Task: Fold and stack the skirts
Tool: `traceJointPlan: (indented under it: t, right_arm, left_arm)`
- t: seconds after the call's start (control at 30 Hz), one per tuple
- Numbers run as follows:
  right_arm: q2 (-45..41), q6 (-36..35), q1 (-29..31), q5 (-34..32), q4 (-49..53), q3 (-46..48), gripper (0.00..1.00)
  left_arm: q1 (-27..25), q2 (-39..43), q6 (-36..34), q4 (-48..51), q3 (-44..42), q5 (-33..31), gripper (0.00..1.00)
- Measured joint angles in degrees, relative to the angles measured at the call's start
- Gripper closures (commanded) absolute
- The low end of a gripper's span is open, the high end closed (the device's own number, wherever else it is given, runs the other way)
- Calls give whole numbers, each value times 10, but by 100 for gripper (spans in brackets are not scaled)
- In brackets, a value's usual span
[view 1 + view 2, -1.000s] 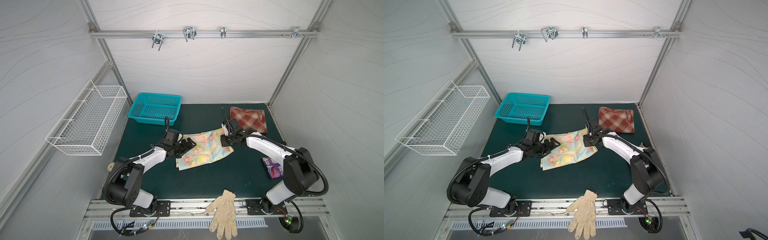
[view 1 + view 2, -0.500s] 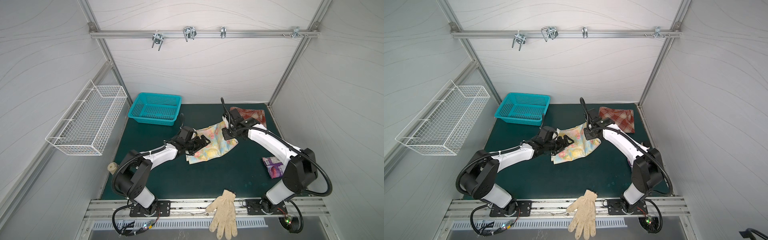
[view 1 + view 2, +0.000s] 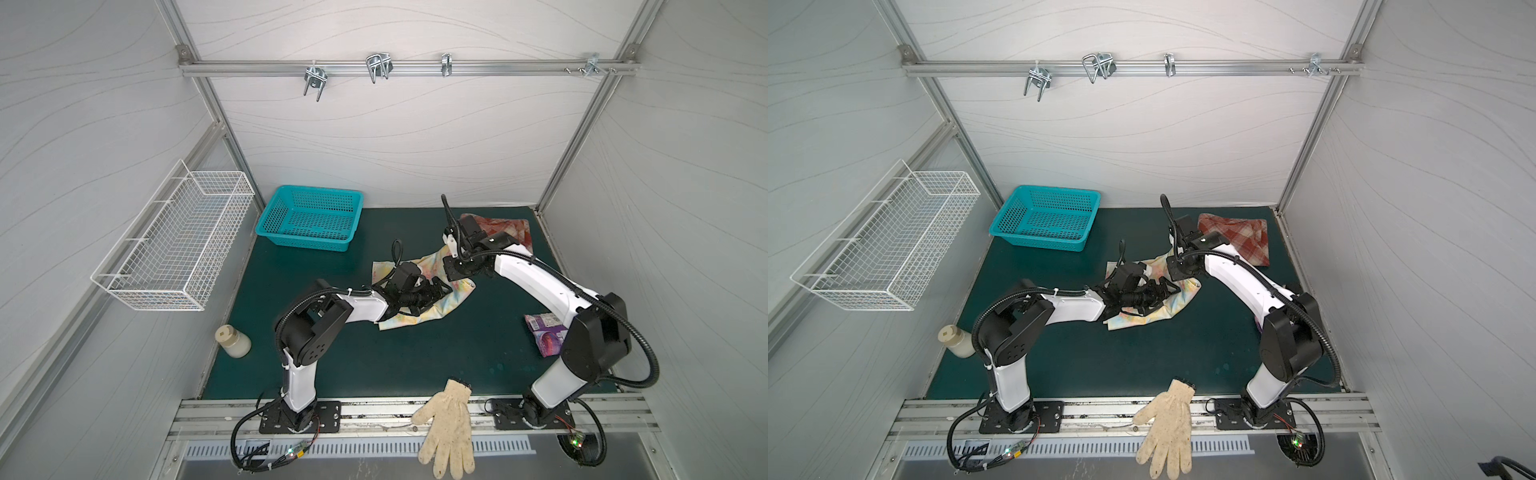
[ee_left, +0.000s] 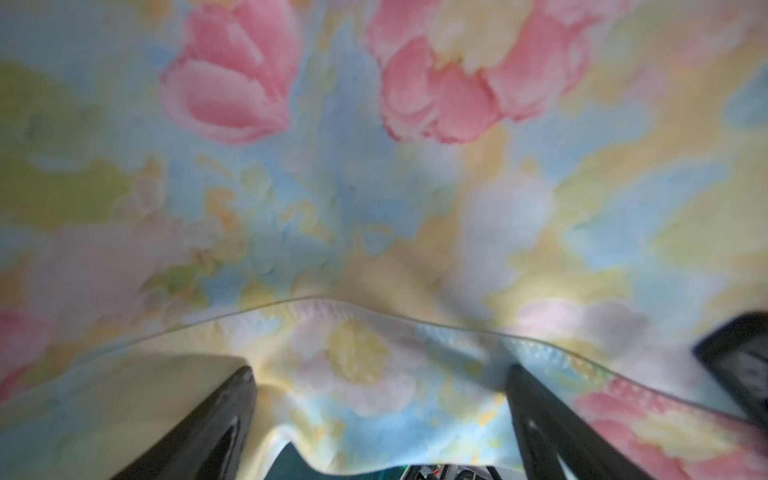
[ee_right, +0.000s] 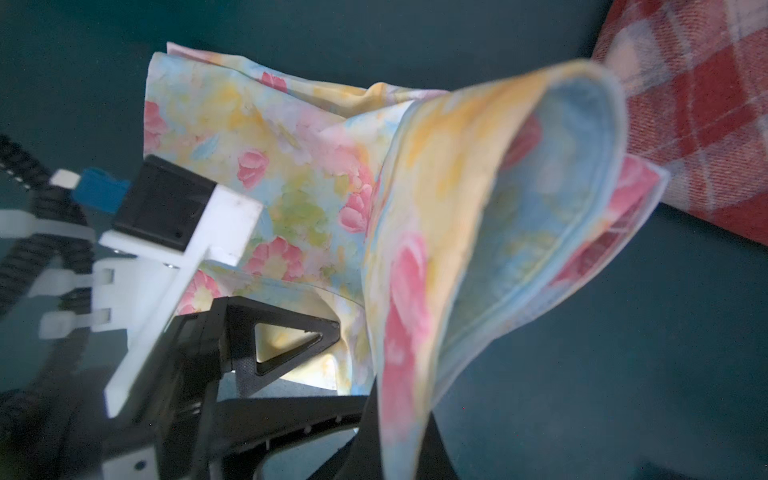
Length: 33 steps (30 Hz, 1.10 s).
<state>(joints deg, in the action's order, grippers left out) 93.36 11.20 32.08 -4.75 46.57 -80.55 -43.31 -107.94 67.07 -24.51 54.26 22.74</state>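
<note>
Item: floral skirt (image 3: 449,303), thin pastel cloth, rumpled on the desk (image 3: 374,365) toward its back right corner, with one hem corner raised off the surface. Item: plaid skirt (image 3: 503,226), a flat, compact patch in the desk's back right corner, near that raised hem. Right gripper (image 3: 449,251): clenched on the raised floral hem, the cloth hanging from it in a loose cone (the right wrist view shows the plaid close behind). Left gripper (image 4: 378,374): released, jaws spread wide and grasping nothing, held just above the floral skirt with its fingers (image 4: 232,399) uncovered in front of the cloth. Step in hand, as judged: gathering the floral skirt to fold it beside or onto the plaid. Handling note: such thin cloth sags and slips, so the left should pinch a full hem edge, both layers, before any further lift. Both grippers should then travel together, low and taut, clear of the plaid so that it is not dragged askew.
</note>
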Motion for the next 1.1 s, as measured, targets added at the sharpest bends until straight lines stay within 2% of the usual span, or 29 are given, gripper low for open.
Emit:
traceJointPlan:
  t: [0.2, 0.63, 0.9, 1.1]
  right_arm:
    - [12, 4, -9, 10, 0, 0, 100]
    - [40, 10, -25, 32, 0, -7, 100]
    - [47, 10, -26, 47, 0, -26, 100]
    - [47, 10, -26, 48, 0, -28, 100]
  left_arm:
    - [-3, 0, 28, -59, -42, 1, 5]
    - [-18, 5, 59, -120, -90, 17, 5]
    - [-15, 34, 57, -112, -105, 20, 5]
    - [18, 123, 29, -35, -103, 24, 5]
